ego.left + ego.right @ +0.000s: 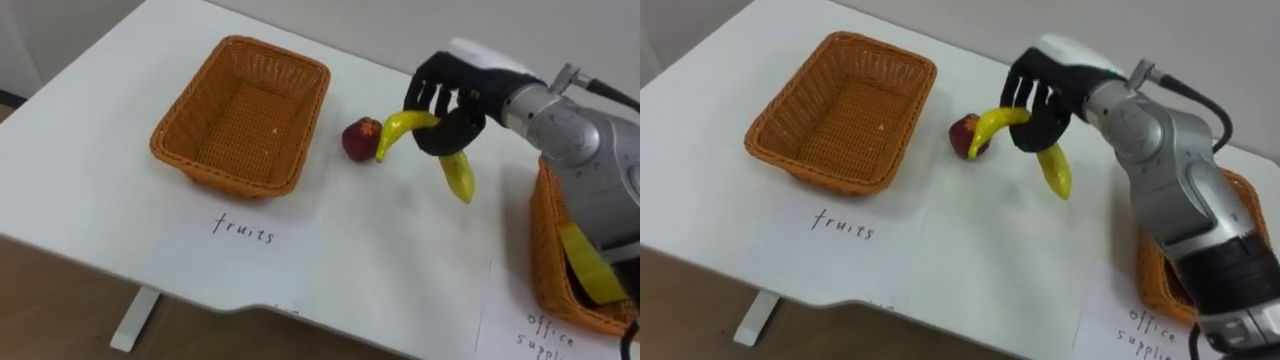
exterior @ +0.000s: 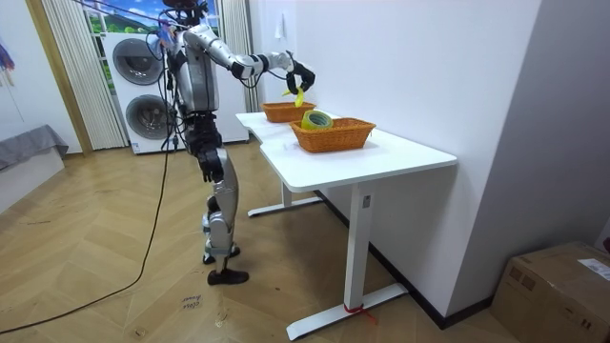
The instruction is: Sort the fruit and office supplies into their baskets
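Note:
My right hand (image 1: 447, 98) (image 1: 1043, 92) hangs above the middle of the white table (image 1: 400, 250), shut on a yellow banana (image 1: 455, 170) (image 1: 1054, 168) held in the air. The banana's one end points left toward a red apple (image 1: 359, 138) (image 1: 962, 134) that lies on the table just right of the fruits basket (image 1: 243, 112) (image 1: 842, 108). That wicker basket has nothing in it. The office supplies basket (image 1: 550, 260) (image 1: 1155, 280) sits at the right edge behind my forearm. In the room view I stand at the table's long side with the right hand (image 2: 297, 76) raised over the baskets.
A paper label reading "fruits" (image 1: 243, 229) lies in front of the left basket and another label (image 1: 535, 325) in front of the right one. A yellow-green tape roll (image 2: 316, 120) (image 1: 592, 268) sits in the office basket. The table's front edge runs close below the labels.

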`<state>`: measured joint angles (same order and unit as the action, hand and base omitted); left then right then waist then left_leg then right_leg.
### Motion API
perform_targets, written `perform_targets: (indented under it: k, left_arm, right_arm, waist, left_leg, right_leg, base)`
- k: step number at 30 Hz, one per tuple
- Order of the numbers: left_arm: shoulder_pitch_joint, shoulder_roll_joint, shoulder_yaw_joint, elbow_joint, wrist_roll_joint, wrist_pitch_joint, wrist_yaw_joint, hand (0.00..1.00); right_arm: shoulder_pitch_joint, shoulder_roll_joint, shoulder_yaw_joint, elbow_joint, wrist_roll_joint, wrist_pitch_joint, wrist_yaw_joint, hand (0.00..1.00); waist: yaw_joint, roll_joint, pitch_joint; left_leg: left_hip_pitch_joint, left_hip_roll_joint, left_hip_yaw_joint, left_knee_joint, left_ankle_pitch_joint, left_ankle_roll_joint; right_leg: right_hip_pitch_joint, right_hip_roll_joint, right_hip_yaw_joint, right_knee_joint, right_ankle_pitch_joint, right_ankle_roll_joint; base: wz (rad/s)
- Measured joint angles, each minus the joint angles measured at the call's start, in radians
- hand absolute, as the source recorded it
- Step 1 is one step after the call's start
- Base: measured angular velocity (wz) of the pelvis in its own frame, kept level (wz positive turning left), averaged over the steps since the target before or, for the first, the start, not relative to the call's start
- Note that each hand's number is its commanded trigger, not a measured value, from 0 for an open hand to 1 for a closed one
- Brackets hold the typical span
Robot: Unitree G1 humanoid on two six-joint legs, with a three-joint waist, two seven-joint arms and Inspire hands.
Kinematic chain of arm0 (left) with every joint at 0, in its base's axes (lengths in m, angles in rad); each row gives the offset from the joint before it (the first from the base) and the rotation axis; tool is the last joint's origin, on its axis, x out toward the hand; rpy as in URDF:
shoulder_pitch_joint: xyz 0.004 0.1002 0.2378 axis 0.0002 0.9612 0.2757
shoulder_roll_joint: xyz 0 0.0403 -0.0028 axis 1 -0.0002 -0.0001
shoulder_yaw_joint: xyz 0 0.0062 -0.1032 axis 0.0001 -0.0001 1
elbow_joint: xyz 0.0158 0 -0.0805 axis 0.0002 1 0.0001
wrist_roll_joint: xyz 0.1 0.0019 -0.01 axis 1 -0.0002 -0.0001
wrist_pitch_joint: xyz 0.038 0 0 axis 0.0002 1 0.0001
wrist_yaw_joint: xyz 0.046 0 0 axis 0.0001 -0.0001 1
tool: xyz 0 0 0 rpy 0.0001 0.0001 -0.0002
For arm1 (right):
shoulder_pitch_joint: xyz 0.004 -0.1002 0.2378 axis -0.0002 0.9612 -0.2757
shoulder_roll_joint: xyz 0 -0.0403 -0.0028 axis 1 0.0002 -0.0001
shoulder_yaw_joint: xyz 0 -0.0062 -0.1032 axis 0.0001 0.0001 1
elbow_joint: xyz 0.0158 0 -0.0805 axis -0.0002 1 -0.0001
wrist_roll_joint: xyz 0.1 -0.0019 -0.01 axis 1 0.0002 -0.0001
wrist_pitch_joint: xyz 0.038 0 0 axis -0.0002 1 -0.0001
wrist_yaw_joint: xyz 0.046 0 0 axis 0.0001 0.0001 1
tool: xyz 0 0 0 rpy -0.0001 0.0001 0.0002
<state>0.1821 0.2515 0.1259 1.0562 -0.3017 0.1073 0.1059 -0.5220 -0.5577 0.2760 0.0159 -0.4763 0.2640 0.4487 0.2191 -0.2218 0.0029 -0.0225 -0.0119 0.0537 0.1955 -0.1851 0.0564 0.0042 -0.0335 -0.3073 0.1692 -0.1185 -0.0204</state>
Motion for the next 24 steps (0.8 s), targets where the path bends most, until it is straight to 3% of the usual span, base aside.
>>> perform_targets:
  k: [6,15,24]
  left_arm:
    - [0.027,-0.004,-0.004,-0.005,0.000,-0.001,0.001,0.00]
    - [0.054,0.001,-0.005,-0.021,0.010,0.001,0.021,0.00]
    - [0.049,-0.003,-0.005,-0.047,0.010,0.000,0.021,0.00]
  right_arm:
    - [-0.002,0.000,0.001,-0.031,0.044,0.021,0.022,1.00]
    - [-0.049,0.019,0.027,-0.032,0.034,0.040,0.022,1.00]
    - [-0.090,0.044,0.057,-0.038,0.032,0.055,0.008,1.00]
  waist:
    - [0.011,-0.011,-0.0025]
    - [0.052,-0.033,0.0087]
    - [0.089,-0.037,0.0065]
  left_leg:
    - [0.003,-0.002,-0.002,-0.001,0.001,0.001]
    - [0.015,-0.002,-0.027,-0.014,0.006,-0.003]
    - [0.018,-0.002,-0.033,-0.018,0.007,-0.002]
  right_leg:
    - [0.002,0.001,0.003,0.001,0.000,0.000]
    - [0.013,0.001,-0.003,-0.001,-0.002,0.003]
    - [0.018,0.002,-0.022,-0.001,-0.002,0.003]
  base:
    - [0.00]
    - [0.08]
    - [0.03]
